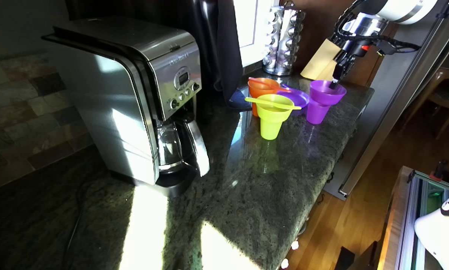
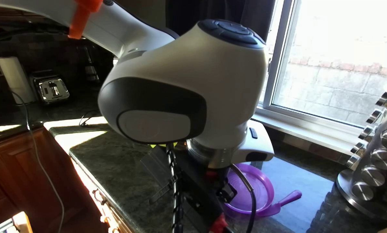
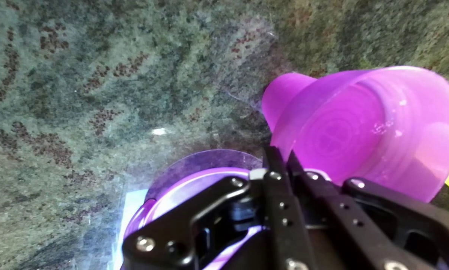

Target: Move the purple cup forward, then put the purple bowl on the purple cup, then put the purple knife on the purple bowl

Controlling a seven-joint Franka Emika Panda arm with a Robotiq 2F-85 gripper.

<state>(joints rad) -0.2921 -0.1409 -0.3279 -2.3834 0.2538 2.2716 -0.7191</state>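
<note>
The purple bowl (image 1: 324, 97) sits at the mouth of the upright purple cup (image 1: 316, 113) on the dark counter; I cannot tell if its full weight rests there. In the wrist view the bowl (image 3: 333, 131) opens towards me, with the cup (image 3: 287, 92) partly hidden under it. My gripper (image 3: 282, 153) is shut on the bowl's side wall, one finger inside and one outside; it also shows in an exterior view (image 1: 334, 84). The purple knife (image 2: 273, 209) lies beside a purple plate on the counter. The arm hides the cup and bowl in the other exterior view.
The purple plate (image 2: 250, 189) lies close to the cup. A yellow-green cup and bowl (image 1: 271, 122) with a yellow-green utensil on top stand beside it, and an orange set (image 1: 260, 90) behind. A coffee maker (image 1: 134, 93), spice rack (image 1: 282, 41) and knife block (image 1: 322, 60) stand around.
</note>
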